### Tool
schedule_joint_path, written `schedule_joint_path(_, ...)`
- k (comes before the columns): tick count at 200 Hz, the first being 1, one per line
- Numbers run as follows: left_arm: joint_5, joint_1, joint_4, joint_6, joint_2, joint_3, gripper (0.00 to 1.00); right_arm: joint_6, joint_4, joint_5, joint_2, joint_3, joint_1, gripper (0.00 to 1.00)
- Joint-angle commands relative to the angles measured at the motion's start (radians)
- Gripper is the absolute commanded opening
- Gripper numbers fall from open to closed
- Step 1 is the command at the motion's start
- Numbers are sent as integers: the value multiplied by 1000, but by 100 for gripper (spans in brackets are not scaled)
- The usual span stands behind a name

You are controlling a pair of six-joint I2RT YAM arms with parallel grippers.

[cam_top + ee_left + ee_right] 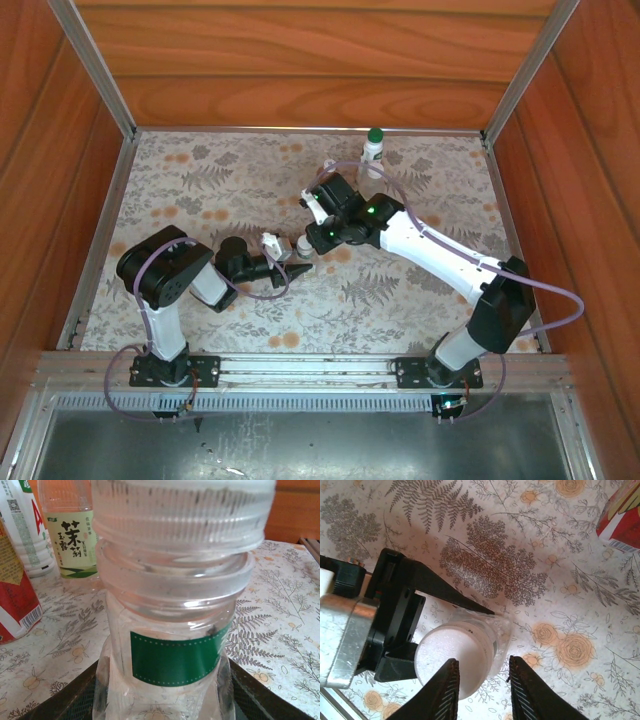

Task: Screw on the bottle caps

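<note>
Gripping the clear bottle (170, 655) with the green label low on its body, the left gripper (162, 702) has its dark jaws closed on it from both sides and holds it upright above the floral tabletop (200, 190). Whether the bottle's base rests on the tabletop is hidden. A white cap (445, 655) sits on the bottle's neck; how far it is threaded down cannot be told. The right gripper (482, 661) hangs over that cap with its jaws partly apart. One finger overlaps the cap's rim and the other is just beside it, and whether either pad touches is unclear.

Behind the held bottle, the left wrist view has a pale-labelled bottle (70, 535) with dark characters. Beside it is a white bottle with red lettering (25, 535), cut off by the frame edge, and a red-labelled container (12, 605) cropped to a corner. From above, the right arm (440, 250) covers the middle of the tabletop. A green-capped bottle (372, 152) stands well apart at the far edge.
</note>
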Motion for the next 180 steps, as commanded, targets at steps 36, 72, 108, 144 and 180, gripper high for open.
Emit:
schedule_joint_path(36, 13, 4, -46, 15, 11, 3, 53, 24, -9, -2, 13, -31, -12, 27)
schedule_joint_path(72, 11, 4, -47, 16, 8, 1, 53, 26, -21, -16, 25, -35, -13, 26)
schedule_joint_path(108, 14, 3, -48, 16, 11, 2, 53, 39, -7, -59, 27, -65, -15, 29)
schedule_joint_path(144, 15, 3, -49, 16, 10, 1, 53, 36, -11, -80, 50, -51, -18, 28)
schedule_joint_path(180, 11, 4, -48, 17, 8, 0, 53, 23, -30, -140, 31, -59, -17, 34)
